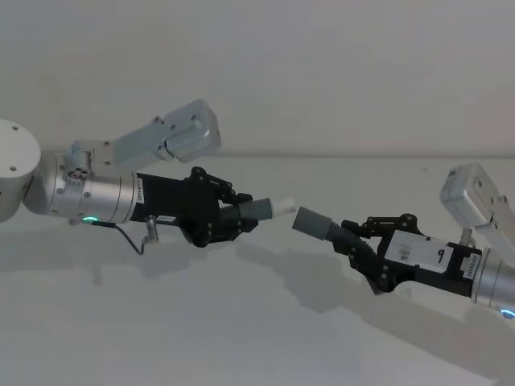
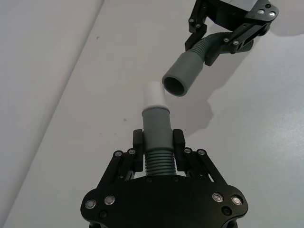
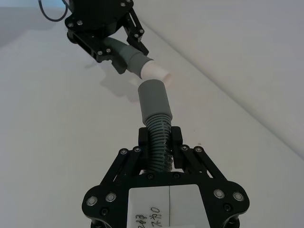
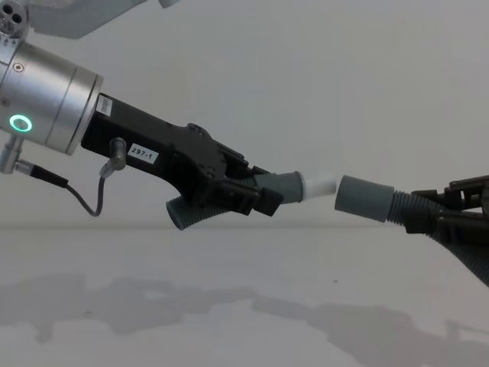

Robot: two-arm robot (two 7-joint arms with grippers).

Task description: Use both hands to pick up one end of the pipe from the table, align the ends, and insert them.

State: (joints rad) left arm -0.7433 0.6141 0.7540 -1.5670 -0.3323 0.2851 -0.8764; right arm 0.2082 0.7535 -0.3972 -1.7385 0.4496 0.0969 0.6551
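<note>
- The left gripper (image 1: 233, 215) is held above the table (image 1: 241, 322), its ribbed black fingers (image 2: 178, 142) pinched on a corrugated dark grey hose piece (image 2: 158, 159).
- That piece ends in a smooth grey cylindrical cuff (image 2: 156, 124) with a short white tip (image 2: 153, 95).
- The right gripper (image 1: 358, 241) is likewise raised, its fingers (image 3: 175, 137) clamped on the second corrugated hose piece (image 3: 159, 137).
- This second piece ends in a plain grey cuff (image 3: 154, 99), a hollow round tube with an open mouth (image 2: 174, 86).
- In the chest view the white tip and plain cuff (image 4: 365, 198) face each other, near but apart; nothing is inserted.
- The table is matte white and flat.
</note>
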